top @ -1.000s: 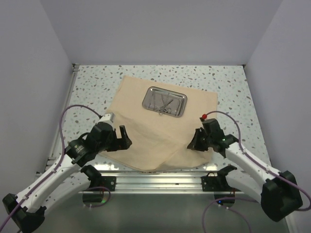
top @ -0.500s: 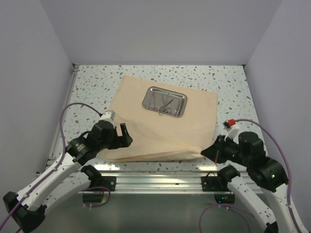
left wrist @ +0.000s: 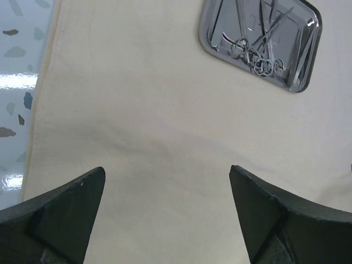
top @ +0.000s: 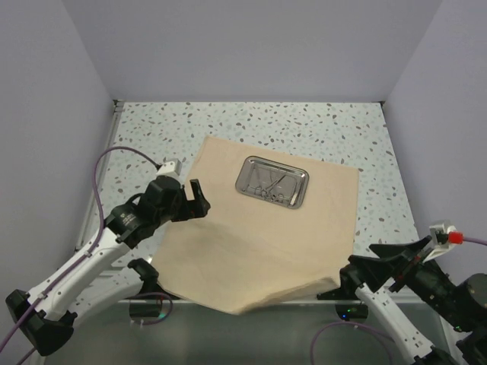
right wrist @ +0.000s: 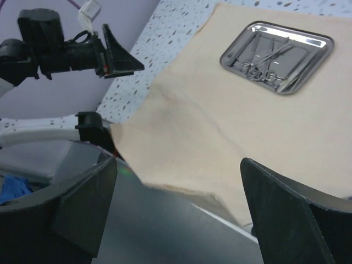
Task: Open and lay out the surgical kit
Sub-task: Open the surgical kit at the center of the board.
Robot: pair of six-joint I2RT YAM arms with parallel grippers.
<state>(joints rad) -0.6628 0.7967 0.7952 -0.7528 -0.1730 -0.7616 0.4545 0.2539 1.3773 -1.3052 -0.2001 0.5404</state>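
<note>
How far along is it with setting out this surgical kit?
The beige cloth wrap lies opened flat, the shiny steel tray sitting on it. Nothing is in hand: the left gripper and right gripper are both open and empty. Left to do: the thin silver scissor-like instruments lie in the tray, not yet laid out.

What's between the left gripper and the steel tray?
Between the left gripper and the steel tray: only bare beige cloth wrap, clearest in the left wrist view.

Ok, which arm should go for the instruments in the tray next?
Left, I'd say: the left gripper, open, hovers over the cloth wrap near the steel tray; the right gripper, also open, sits back off the wrap's near right corner.
</note>
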